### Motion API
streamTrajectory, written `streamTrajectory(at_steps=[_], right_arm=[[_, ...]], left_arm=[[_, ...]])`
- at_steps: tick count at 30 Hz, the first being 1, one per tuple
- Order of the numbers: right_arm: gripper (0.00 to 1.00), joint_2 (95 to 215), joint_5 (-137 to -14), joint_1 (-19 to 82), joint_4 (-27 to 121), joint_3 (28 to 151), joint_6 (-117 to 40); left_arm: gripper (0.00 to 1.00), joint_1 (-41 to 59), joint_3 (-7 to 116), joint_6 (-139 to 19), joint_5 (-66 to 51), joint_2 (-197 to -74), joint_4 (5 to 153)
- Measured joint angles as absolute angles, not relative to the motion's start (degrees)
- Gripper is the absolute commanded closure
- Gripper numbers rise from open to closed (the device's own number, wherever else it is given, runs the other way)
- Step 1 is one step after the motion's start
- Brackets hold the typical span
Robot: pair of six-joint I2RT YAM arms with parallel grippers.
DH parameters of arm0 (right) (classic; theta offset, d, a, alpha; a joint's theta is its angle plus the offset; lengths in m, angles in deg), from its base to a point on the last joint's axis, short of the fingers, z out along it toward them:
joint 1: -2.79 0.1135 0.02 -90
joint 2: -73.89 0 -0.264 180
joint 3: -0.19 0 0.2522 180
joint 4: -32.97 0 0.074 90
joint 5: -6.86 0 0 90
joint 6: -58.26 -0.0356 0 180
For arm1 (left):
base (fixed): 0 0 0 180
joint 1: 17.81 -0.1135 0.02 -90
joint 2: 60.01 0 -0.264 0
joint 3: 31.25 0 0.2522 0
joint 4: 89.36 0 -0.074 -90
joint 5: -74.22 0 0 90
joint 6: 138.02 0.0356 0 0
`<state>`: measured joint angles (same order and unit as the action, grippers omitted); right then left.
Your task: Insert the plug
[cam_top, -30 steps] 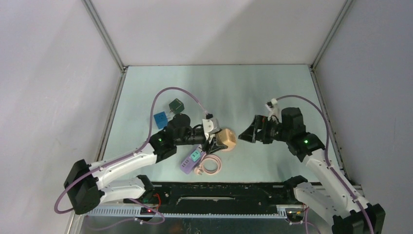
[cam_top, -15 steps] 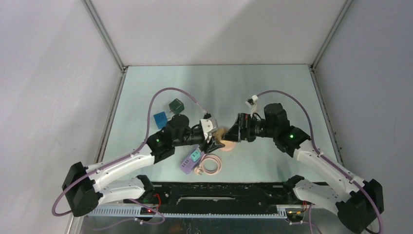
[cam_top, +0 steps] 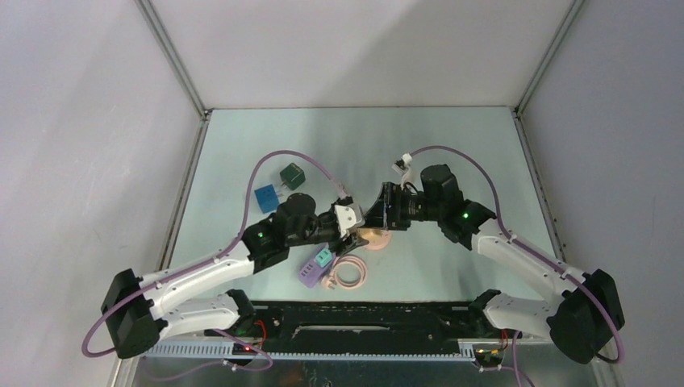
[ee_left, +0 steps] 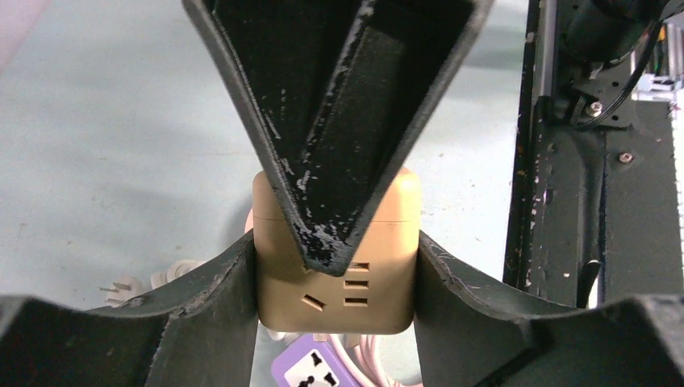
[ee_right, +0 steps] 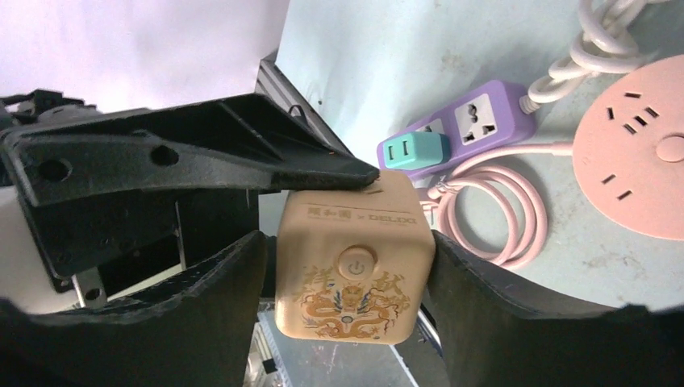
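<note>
Right now my left gripper (ee_left: 336, 242) is clamped on the tan socket cube (ee_left: 335, 290), fingers pressed to two opposite sides, and my right gripper (ee_right: 348, 242) is closing on it across the other pair of sides. The cube hangs mid-frame in the overhead view, above the pale green table (cam_top: 419, 145), which is boxed in by plain grey walls (cam_top: 355, 48). It is about as wide as it is tall. Its slotted face points at my left wrist camera, its button face with the gold dragon at my right. Below it lie a purple power strip (ee_right: 460, 125) carrying a teal plug (ee_right: 415, 151), a coiled pink cord (ee_right: 492, 210) and a round pink socket (ee_right: 637, 153).
</note>
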<state>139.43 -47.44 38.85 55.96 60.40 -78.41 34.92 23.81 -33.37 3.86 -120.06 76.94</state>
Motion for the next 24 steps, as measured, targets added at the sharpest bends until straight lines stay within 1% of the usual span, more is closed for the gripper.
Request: streamTrajectory(at_steps=[4,5,6,7,8,9,10,11,12,13,19,24], right_arm=[[0.54,140.74,-47.13,38.74,55.64,60.40,-79.22],[0.63,140.89,-47.15,38.69,55.66,60.40,-79.33],[0.75,140.96,-47.24,38.71,55.88,60.40,-79.59],[0.84,140.96,-47.31,38.71,55.96,60.40,-79.44],[0.94,140.96,-47.22,38.74,56.01,60.40,-79.33],[1.00,140.96,-47.15,38.74,56.05,60.40,-79.18],[1.00,140.96,-47.17,38.74,56.05,60.40,-79.03],[1.00,140.96,-47.15,38.74,56.07,60.40,-78.89],[1.00,140.94,-47.17,38.74,56.07,60.40,-78.78],[1.00,140.87,-47.20,38.71,56.09,60.40,-78.63],[1.00,139.34,-47.68,36.64,59.61,60.43,-76.36],[1.00,135.10,-48.11,28.31,66.19,60.27,-72.03]], left_arm=[[0.91,35.73,23.81,-31.86,2.20,-120.06,76.06],[0.91,35.86,23.81,-31.36,1.79,-120.06,75.84],[0.89,36.05,23.81,-31.07,1.33,-120.06,75.69],[0.86,36.25,23.81,-30.90,0.91,-120.06,75.65],[0.79,36.45,23.81,-30.79,0.54,-120.08,75.63],[0.61,36.60,23.81,-30.62,0.32,-120.08,75.52],[0.44,36.73,23.81,-30.46,0.02,-120.08,75.49],[0.31,36.84,23.81,-30.37,-0.20,-120.08,75.49],[0.09,36.95,23.81,-30.37,-0.46,-120.08,75.47],[0.01,37.08,23.81,-30.48,-0.88,-120.08,75.54],[0.00,37.39,23.81,-34.51,-6.45,-119.58,77.59],[0.00,36.99,23.87,-40.60,-10.30,-117.66,79.56]])
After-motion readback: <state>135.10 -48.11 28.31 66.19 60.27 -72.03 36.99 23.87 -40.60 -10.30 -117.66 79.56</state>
